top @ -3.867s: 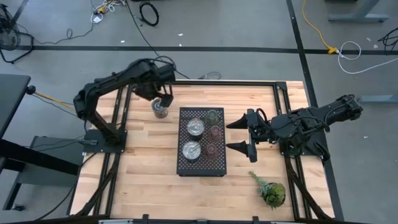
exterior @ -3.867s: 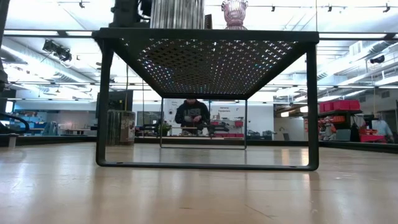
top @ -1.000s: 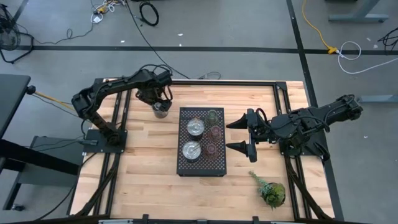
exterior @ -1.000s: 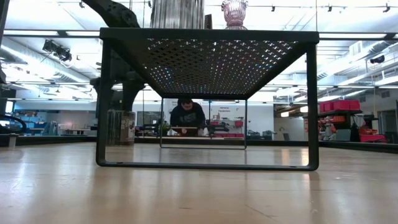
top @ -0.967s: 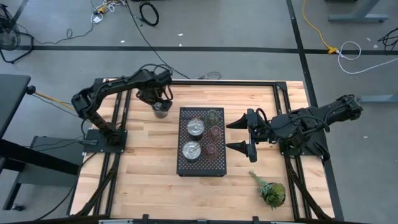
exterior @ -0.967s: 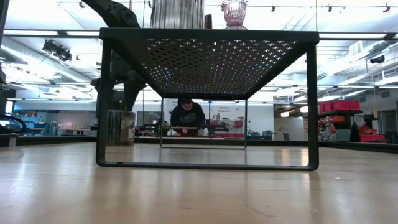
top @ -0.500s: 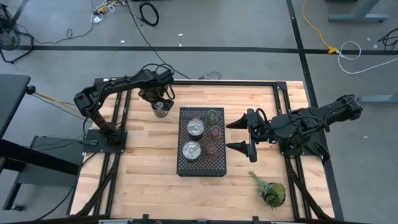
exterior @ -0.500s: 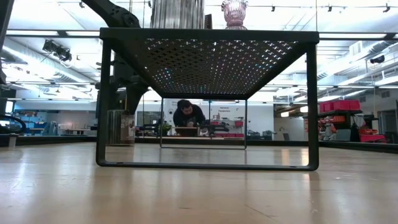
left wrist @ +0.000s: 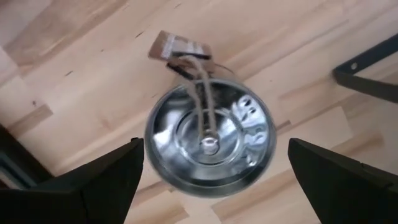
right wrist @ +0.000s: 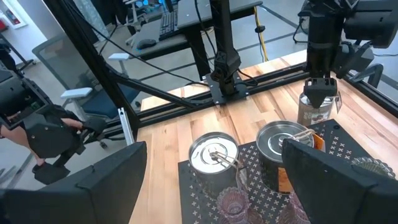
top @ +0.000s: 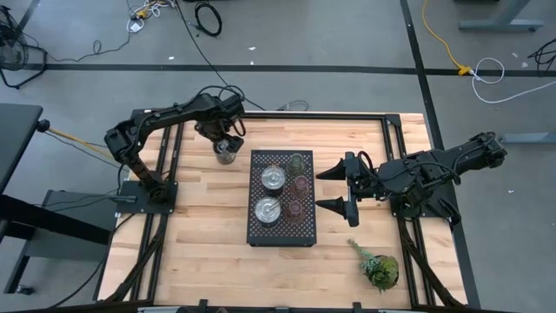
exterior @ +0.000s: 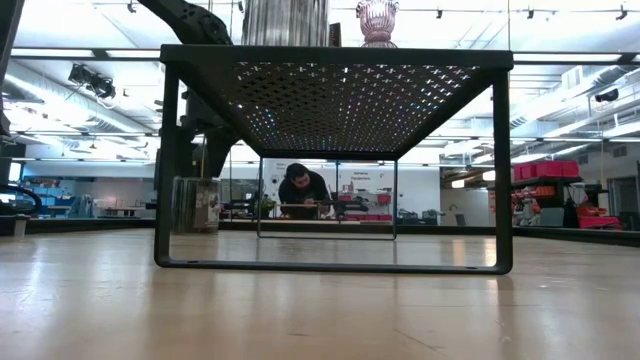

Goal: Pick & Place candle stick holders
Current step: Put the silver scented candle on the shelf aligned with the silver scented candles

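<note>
A silvery candle stick holder [left wrist: 209,140] with a twine loop and a tag stands on its base on the wooden table, just left of the black tray's far left corner [top: 256,156]. My left gripper [top: 228,139] hangs above it, pointing down and open, one finger on either side and apart from it [left wrist: 214,149]. On the tray stand two silvery holders [top: 273,177] [top: 267,209], a green glass one [top: 298,162] and two pinkish ones [top: 301,183] [top: 296,209]. My right gripper [top: 334,189] waits open, right of the tray.
The black perforated tray [exterior: 335,55] stands on thin legs above the tabletop. A leafy green sprig [top: 378,268] lies near the table's front right. Black rails [top: 174,156] run along the table's left and right sides. A person [exterior: 303,188] works in the room beyond.
</note>
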Available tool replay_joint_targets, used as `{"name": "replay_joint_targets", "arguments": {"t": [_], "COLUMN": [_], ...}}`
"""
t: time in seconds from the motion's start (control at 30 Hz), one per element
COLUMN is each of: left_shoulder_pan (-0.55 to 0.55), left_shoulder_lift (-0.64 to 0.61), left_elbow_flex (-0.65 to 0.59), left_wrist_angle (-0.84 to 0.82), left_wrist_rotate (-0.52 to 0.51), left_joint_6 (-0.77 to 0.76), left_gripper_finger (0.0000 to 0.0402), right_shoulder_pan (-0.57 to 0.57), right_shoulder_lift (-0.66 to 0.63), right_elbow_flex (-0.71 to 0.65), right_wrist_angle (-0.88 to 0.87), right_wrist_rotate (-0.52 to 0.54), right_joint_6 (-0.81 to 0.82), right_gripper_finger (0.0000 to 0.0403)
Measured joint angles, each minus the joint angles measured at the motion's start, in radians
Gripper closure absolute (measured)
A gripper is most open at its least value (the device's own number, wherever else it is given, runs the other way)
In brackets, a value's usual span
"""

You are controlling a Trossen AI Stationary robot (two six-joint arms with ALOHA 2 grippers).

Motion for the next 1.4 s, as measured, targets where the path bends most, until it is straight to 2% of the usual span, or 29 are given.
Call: {"name": "replay_joint_targets", "arguments": {"t": [0.17, 0.6, 1.4], "left_shoulder_pan": [0.001, 0.005, -0.004], "left_shoulder_lift": [0.000, 0.066, 0.071], "left_elbow_flex": [0.000, 0.002, 0.001], "left_wrist_angle": [-0.004, -0.006, 0.008], "left_wrist_rotate": [-0.028, 0.021, 0.058], "left_joint_6": [0.001, 0.012, -0.001], "left_gripper_finger": [0.0003, 0.0003, 0.0003], "right_shoulder_pan": [0.000, 0.000, 0.000], "right_shoulder_lift": [0.000, 0.000, 0.000], "right_elbow_flex": [0.000, 0.000, 0.000], "right_wrist_angle": [0.000, 0.000, 0.000], "right_wrist_rotate": [0.000, 0.000, 0.000], "right_joint_6": [0.000, 0.000, 0.000], "right_gripper_finger": [0.0034, 0.0034, 0.0034]}}
